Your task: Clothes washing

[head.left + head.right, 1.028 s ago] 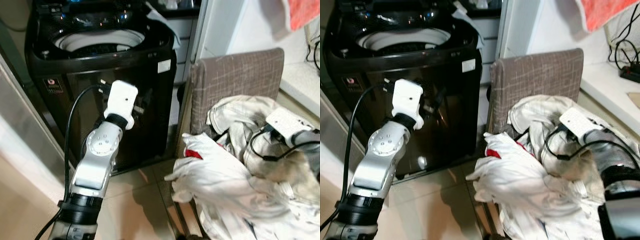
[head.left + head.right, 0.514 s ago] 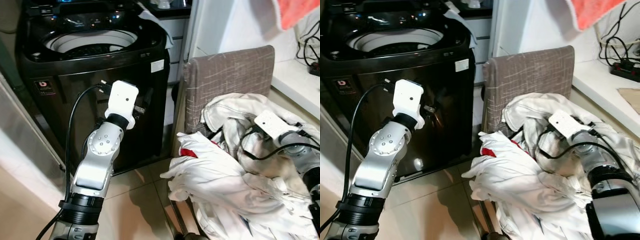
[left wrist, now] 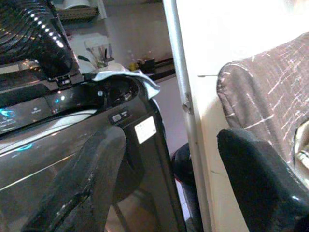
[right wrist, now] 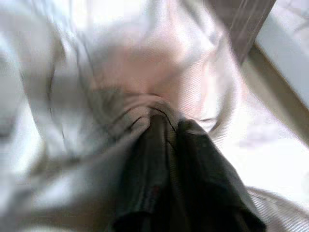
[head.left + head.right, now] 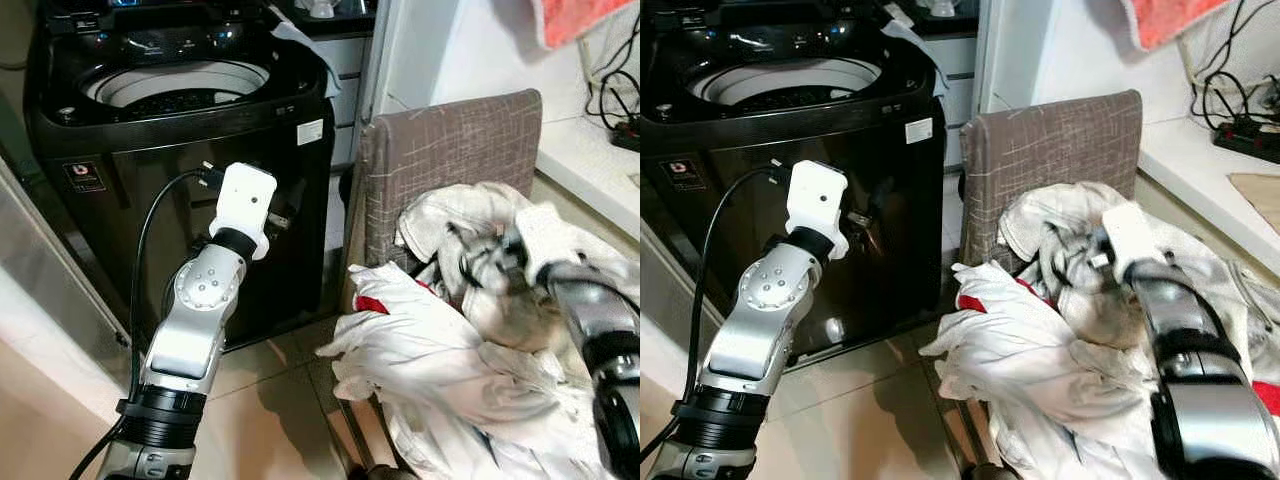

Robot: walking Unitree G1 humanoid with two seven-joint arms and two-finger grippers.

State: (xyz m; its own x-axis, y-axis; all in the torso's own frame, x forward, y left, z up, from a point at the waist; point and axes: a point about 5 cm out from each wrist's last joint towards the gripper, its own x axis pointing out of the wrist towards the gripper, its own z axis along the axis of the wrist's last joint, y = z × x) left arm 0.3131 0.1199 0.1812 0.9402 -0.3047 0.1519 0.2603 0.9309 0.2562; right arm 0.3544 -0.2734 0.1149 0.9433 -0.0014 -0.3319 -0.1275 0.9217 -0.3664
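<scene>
A heap of white clothes (image 5: 430, 360) with a red patch lies on a grey-brown chair (image 5: 450, 150). My right gripper (image 5: 478, 266) is buried in the top of the heap near the chair back, blurred by motion. In the right wrist view its black fingers (image 4: 164, 183) are pressed together with a fold of white cloth (image 4: 145, 72) pinched between them. The black top-loading washing machine (image 5: 190, 90) stands to the left with its lid up and its drum showing. My left gripper (image 3: 169, 150) is held up in front of the machine, open and holding nothing.
A white wall panel (image 5: 420, 50) rises between the machine and the chair. A white counter (image 5: 1200, 150) with cables and a power strip runs on the right. An orange cloth (image 5: 585, 15) hangs above. Tiled floor (image 5: 270, 400) lies before the machine.
My right wrist has swung left through the heap towards the chair back, pulling white cloth with it. The left arm has held still. The camera has shifted slightly.
</scene>
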